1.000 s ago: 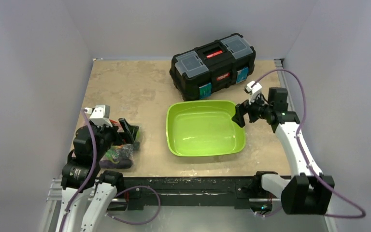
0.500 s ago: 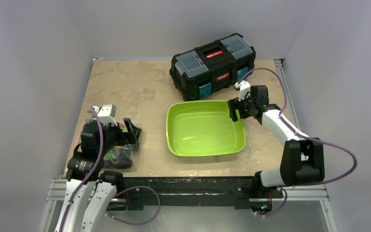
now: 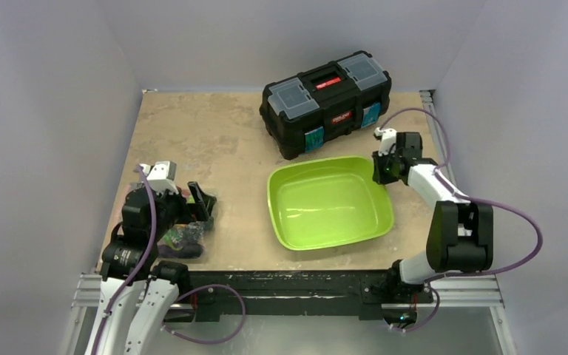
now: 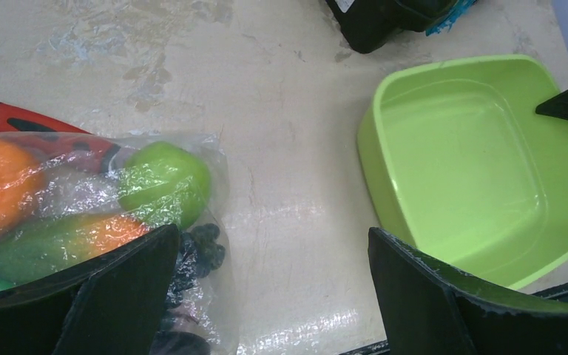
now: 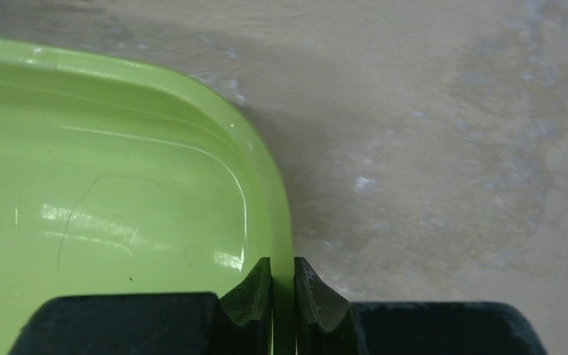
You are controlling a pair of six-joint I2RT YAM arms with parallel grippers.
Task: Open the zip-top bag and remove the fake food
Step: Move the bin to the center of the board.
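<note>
The clear crinkly zip-top bag holds the plastic fake food — nothing removed. Our left jaws gape wide; right jaws pinch the lime-green plastic tray.

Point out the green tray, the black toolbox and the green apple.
green tray (image 3: 330, 207), top external view, its bare floor.
black toolbox (image 3: 325, 89), top external view, middle of its lid.
green apple (image 4: 164, 183), left wrist view, its middle.
</note>
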